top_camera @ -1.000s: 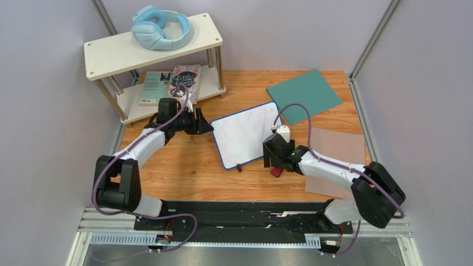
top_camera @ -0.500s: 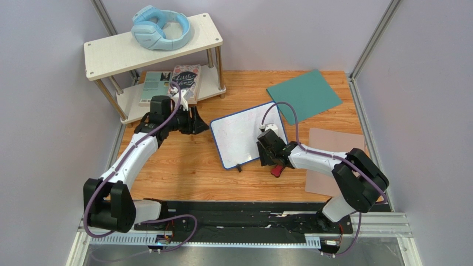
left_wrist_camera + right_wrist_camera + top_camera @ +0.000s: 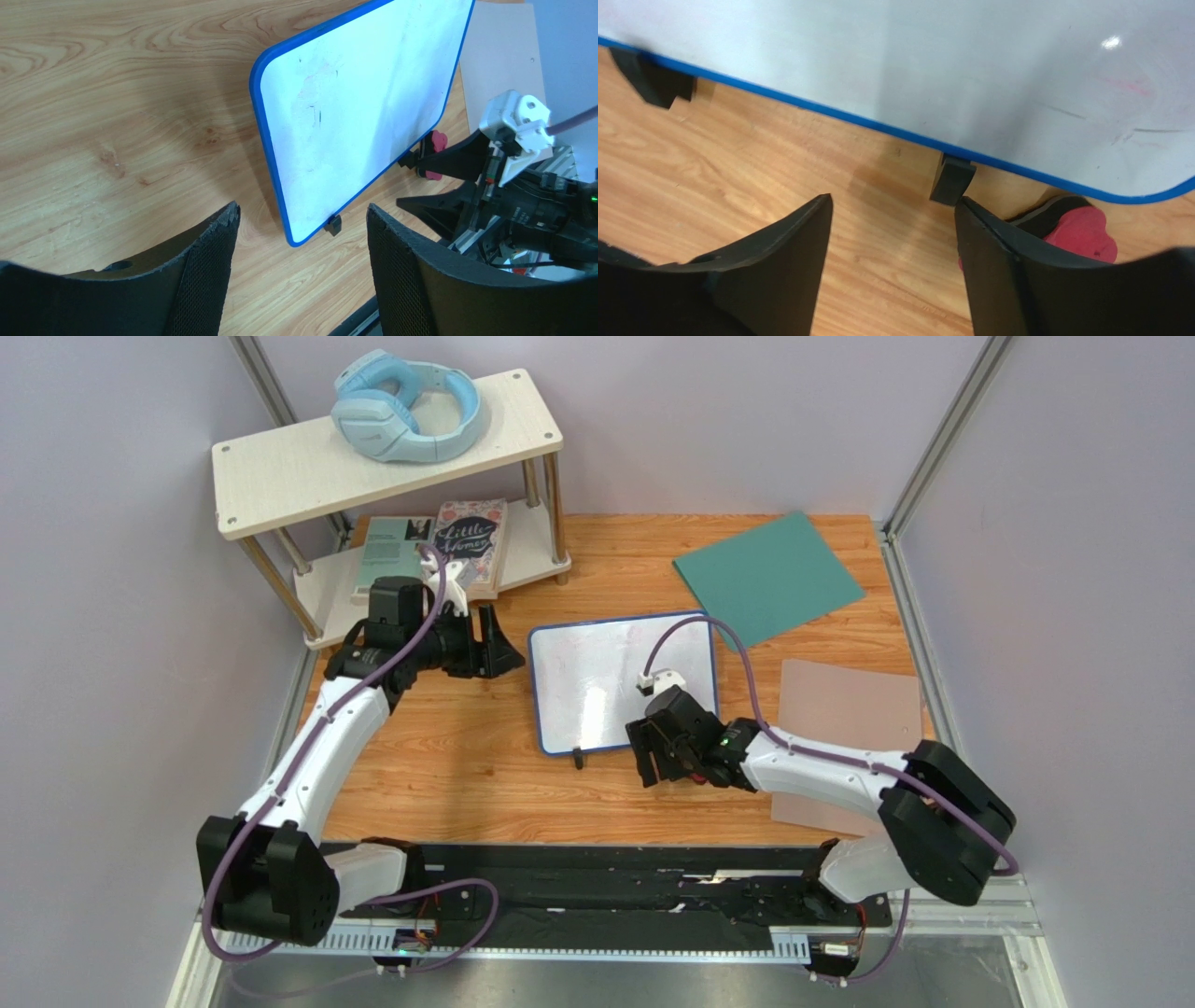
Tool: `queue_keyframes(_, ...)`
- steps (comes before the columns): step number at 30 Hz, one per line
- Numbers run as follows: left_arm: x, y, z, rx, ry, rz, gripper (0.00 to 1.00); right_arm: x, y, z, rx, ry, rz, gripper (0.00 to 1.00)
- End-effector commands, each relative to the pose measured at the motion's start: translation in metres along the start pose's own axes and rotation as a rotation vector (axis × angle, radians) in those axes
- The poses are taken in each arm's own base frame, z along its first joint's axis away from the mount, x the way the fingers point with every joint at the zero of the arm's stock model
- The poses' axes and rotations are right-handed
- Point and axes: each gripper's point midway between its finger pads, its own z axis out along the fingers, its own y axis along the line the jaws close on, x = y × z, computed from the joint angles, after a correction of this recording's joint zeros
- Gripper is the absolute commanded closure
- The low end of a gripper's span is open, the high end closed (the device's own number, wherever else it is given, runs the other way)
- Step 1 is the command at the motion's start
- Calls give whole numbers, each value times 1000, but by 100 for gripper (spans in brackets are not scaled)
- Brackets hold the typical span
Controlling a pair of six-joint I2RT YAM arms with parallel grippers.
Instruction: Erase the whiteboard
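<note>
Looking down, we find the whiteboard (image 3: pixel 621 683) propped at a tilt on the bench (image 3: pixel 467 775), mid-way between our arms, its blue rim squared to the near edge. Its face is almost blank: only faint pinkish smears and a few short dark ticks show in the wrist views. The red eraser (image 3: pixel 1083 231) lies on the bench just off the board's near right corner, partly behind our right finger. Our right fingers (image 3: pixel 653 767) stand well apart, holding nothing, low over the bench at the board's near edge. Our left fingers (image 3: pixel 495 651) are likewise spread and empty, just beside the board's left edge.

Such a board fits either a wipe nearly finished or leftover ghosting from older use, so we judge only this: any further pass wants the eraser gripped squarely, pressed flat, and the board braced at its left rim so it does not slide or turn.
</note>
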Motion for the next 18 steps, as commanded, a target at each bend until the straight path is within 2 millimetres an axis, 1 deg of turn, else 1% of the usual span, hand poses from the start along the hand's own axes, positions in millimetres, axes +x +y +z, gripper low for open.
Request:
queue_keyframes(1, -18, -10, -19, -19, -26, 21, 9, -9, 0, -23, -6, -60, 33, 20)
queue_keyframes(2, -19, -12, -22, -18, -31, 29, 8, -11, 0, -28, -8, -73, 38, 15)
queue_keyframes(3, -20, -14, -25, -16, -33, 38, 7, -20, 1, -41, -27, -119, 48, 11)
queue_keyframes(4, -21, -16, -29, -18, -32, 44, 7, -23, -2, -48, -15, -132, 52, 4)
queue_keyframes(5, -23, -19, -34, -16, -41, 55, 7, -28, -2, -56, -18, -156, 61, 1)
queue_keyframes(7, -26, -25, -42, -13, -44, 70, 7, -46, -4, -81, -24, -230, 75, 0)
queue_keyframes(8, -28, -28, -46, -12, -49, 74, 6, -52, -6, -90, -23, -257, 78, 0)
queue_keyframes(9, -28, -29, -49, -15, -48, 81, 1, -60, -6, -99, -23, -285, 82, 0)
queue_keyframes(10, -32, -32, -53, -20, -55, 74, 1, -69, -9, -115, -23, -335, 92, 0)
queue_keyframes(11, -35, -34, -57, -21, -62, 92, 1, -82, -9, -129, -28, -381, 102, 0)
queue_keyframes(13, -39, -45, -66, 12, -90, 124, 1, -98, -13, -150, -25, -454, 110, 0)
queue_keyframes(14, -41, -48, -69, 14, -103, 135, 1, -109, -12, -163, -32, -494, 118, 0)
queue_keyframes(17, -49, -59, -81, 38, -164, 162, 1, -123, -12, -178, -29, -538, 114, 0)
queue_keyframes(18, -50, -58, -83, 26, -172, 160, 1, -130, -11, -185, -35, -555, 115, 0)
